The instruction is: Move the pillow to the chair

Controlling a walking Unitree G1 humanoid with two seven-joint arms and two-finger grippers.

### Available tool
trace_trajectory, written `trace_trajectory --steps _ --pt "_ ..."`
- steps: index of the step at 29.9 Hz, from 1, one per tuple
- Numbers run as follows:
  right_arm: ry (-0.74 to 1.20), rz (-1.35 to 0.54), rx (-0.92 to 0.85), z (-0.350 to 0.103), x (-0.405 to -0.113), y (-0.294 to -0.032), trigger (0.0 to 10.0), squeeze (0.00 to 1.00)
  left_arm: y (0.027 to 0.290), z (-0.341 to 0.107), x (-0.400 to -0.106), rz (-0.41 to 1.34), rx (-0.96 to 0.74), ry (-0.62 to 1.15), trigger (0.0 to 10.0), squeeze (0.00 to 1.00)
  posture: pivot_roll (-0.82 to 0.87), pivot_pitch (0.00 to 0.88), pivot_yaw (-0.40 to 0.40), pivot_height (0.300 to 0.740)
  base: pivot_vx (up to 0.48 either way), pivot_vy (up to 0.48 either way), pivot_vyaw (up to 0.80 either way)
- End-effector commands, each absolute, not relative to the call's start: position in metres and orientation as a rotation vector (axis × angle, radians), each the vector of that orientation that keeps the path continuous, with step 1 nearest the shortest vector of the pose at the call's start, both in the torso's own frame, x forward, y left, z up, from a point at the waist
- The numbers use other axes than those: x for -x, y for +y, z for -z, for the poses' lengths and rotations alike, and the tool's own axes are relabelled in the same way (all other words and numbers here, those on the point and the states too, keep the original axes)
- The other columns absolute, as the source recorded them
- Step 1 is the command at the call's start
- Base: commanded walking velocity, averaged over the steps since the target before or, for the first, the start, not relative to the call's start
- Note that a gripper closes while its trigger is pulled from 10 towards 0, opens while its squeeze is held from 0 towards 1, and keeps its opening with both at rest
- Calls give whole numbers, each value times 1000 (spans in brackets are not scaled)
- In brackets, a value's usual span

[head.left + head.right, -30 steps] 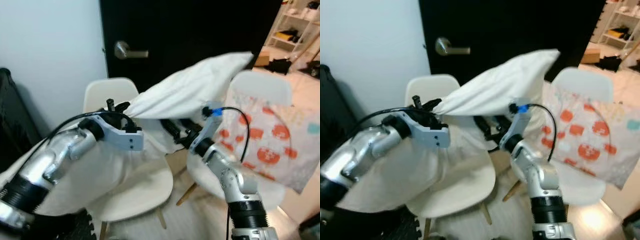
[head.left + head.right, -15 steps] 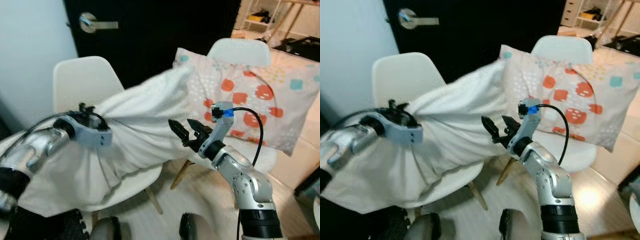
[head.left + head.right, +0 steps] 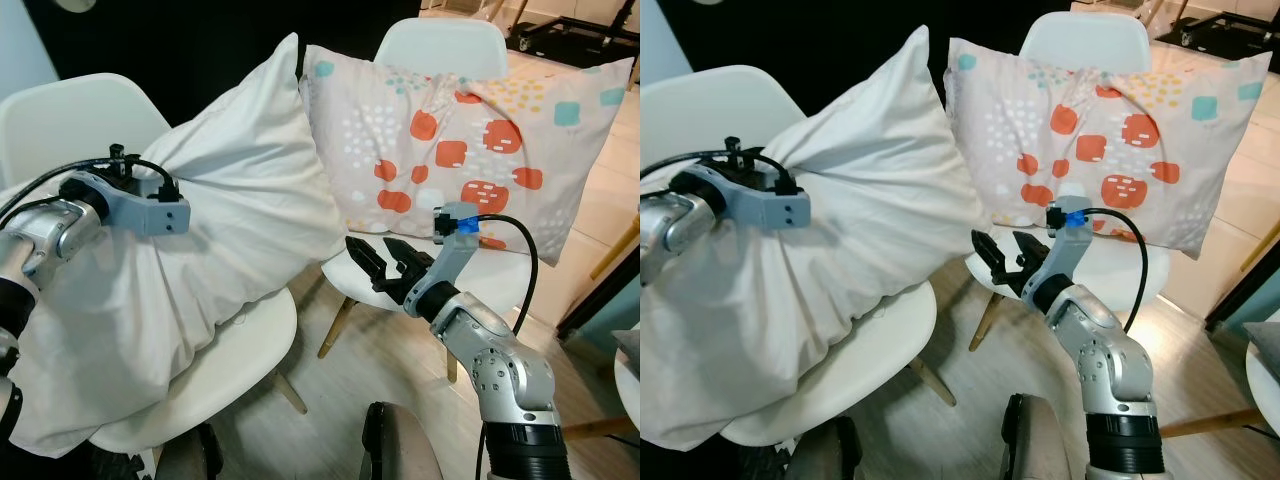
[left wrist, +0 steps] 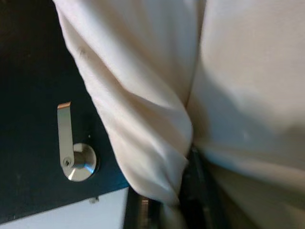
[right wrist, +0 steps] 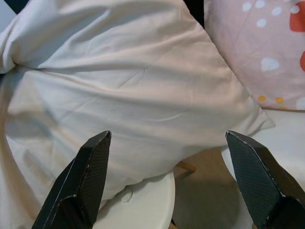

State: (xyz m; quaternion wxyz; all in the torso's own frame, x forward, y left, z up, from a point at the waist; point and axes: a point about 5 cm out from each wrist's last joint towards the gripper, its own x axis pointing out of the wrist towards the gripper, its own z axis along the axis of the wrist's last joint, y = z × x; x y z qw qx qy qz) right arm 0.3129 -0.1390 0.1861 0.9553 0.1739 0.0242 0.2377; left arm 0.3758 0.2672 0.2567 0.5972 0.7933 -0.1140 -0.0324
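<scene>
Placement stage of the pillow transfer. The white pillow lies across the seat of the near white chair, its upper corner rising beside the patterned pillow that stands on the second white chair just to the right. Most of the white pillow's bulk appears to rest on the seat and against the backrest, while its lower end hangs past the seat's front edge on the robot's left. In judgement, the carry is nearly complete and only the release and settling remain.

The left claw is closed on a gathered fold of the white pillow; in the left wrist view the cloth bunches tightly where it enters the dark fingers, with a door handle on the black door behind. The right claw hovers free just to the right of the white pillow's lower right corner, its two black fingers spread wide and touching nothing; the right wrist view looks between them onto the pillow's underside and the seat rim.

The next move likely calls for the left claw to let go of the fold and draw clear without dragging the cloth along. The overhanging end may need a push further onto the seat, since it could pull the pillow off once released.
</scene>
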Motion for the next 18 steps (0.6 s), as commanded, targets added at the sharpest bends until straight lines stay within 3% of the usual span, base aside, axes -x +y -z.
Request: trace_trajectory --steps 1,5,13,17,18 --pt "60 -458 -346 -184 -309 -144 10000 0 278 -245 -376 76 -1926 -210 10000 1000 -64 157 -33 522 0 0 0" --pt "61 -450 -344 -184 -308 -145 10000 0 285 -244 -376 39 -1956 -186 10000 1000 -69 160 -29 522 0 0 0" --pt "46 -426 -330 -187 -307 -150 10000 0 334 -292 -369 -369 -1996 -88 10000 1000 -73 149 -23 522 0 0 0" --pt "42 -434 -333 -188 -308 -149 10000 0 336 -302 -367 -411 -1958 -120 10000 1000 -69 139 -26 522 0 0 0" --pt "41 -459 -340 -189 -308 -145 10000 0 329 -307 -369 -396 -1855 -179 10000 1000 -67 124 -26 522 0 0 0"
